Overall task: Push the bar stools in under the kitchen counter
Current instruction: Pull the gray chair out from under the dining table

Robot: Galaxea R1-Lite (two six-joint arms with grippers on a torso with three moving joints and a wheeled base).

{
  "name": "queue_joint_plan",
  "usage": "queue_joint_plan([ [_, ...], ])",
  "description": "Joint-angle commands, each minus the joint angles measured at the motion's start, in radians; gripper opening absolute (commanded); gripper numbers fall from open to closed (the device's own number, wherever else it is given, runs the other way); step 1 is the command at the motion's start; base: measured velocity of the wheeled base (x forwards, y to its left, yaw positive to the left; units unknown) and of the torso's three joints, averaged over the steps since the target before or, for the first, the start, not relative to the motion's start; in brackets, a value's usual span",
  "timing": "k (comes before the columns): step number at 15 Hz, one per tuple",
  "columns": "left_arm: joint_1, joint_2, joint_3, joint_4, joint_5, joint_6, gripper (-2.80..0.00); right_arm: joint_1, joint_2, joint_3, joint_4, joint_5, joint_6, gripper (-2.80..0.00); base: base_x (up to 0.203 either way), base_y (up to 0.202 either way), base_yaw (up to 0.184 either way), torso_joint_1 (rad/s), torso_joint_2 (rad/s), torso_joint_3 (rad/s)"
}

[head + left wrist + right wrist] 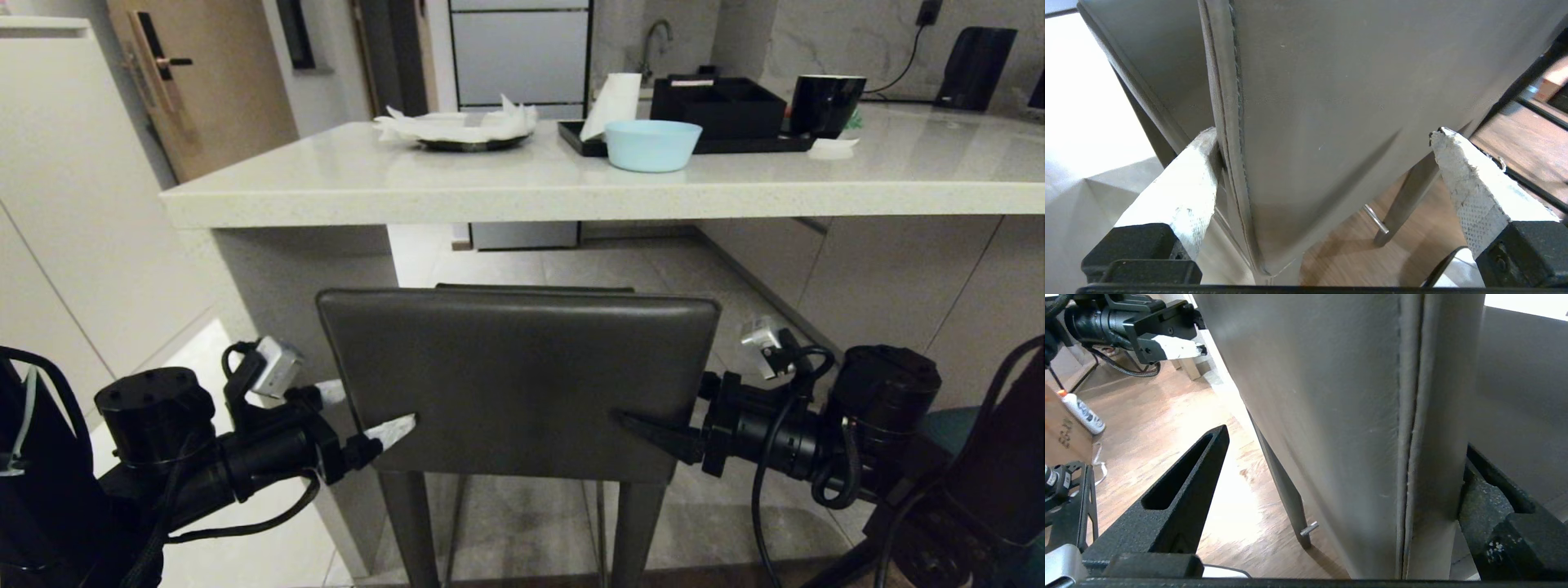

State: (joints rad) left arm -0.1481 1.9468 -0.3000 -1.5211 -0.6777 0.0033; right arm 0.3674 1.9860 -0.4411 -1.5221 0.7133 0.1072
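Before the kitchen counter (522, 192), both wide-open grippers straddle the grey stool (518, 380) back's edges: left gripper (367, 412) left, right gripper (653, 420) right, clamping nothing.

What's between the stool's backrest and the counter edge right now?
Bare floor tiles show in the head view between the stool's backrest and the counter. The seat is mostly hidden behind the backrest.

Stool (518, 376) before counter (571, 196), between claws.
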Motion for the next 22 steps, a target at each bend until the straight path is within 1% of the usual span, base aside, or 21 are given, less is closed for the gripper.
queue_joint_plan([
  [1, -0.005, -0.006, -0.004, -0.009, -0.006, 0.000, 0.00, 0.001, 0.001, 0.001, -0.008, 0.006, 0.002, 0.00, -0.188, 0.000, 0.000, 0.002, 0.00, 0.002],
  [12, -0.004, -0.023, 0.025, -0.009, -0.004, 0.003, 0.00, 0.008, -0.003, -0.001, -0.008, 0.006, 0.003, 0.00, -0.196, 0.000, -0.002, 0.002, 0.00, 0.003],
  [14, -0.004, -0.020, 0.039, -0.009, 0.016, 0.007, 0.00, 0.008, -0.005, 0.008, -0.008, 0.006, 0.003, 0.00, -0.197, 0.000, 0.001, 0.002, 0.00, 0.005],
  [16, -0.004, -0.025, 0.033, -0.009, 0.020, 0.007, 0.00, 0.008, -0.009, 0.012, -0.008, -0.003, 0.002, 0.00, -0.195, 0.000, -0.002, 0.003, 0.00, 0.001],
  [17, -0.013, -0.023, 0.035, -0.009, 0.036, 0.014, 0.00, 0.008, -0.010, 0.012, -0.008, -0.013, 0.002, 0.00, -0.181, 0.000, -0.002, -0.002, 0.00, -0.002],
  [18, -0.024, -0.020, 0.036, -0.009, 0.067, 0.024, 0.00, 0.007, -0.010, 0.013, -0.008, -0.014, 0.002, 0.00, -0.124, 0.000, -0.005, -0.003, 0.00, 0.005],
  [19, -0.036, -0.016, 0.036, -0.009, 0.106, 0.028, 0.00, 0.004, -0.013, 0.018, -0.008, -0.014, 0.002, 0.00, 0.000, 0.000, 0.000, 0.000, 0.00, 0.000],
  [22, -0.038, -0.019, 0.033, -0.009, 0.111, 0.022, 0.00, 0.004, -0.019, 0.028, -0.008, -0.014, 0.002, 0.00, 0.000, 0.000, 0.000, 0.000, 0.00, 0.000],
])
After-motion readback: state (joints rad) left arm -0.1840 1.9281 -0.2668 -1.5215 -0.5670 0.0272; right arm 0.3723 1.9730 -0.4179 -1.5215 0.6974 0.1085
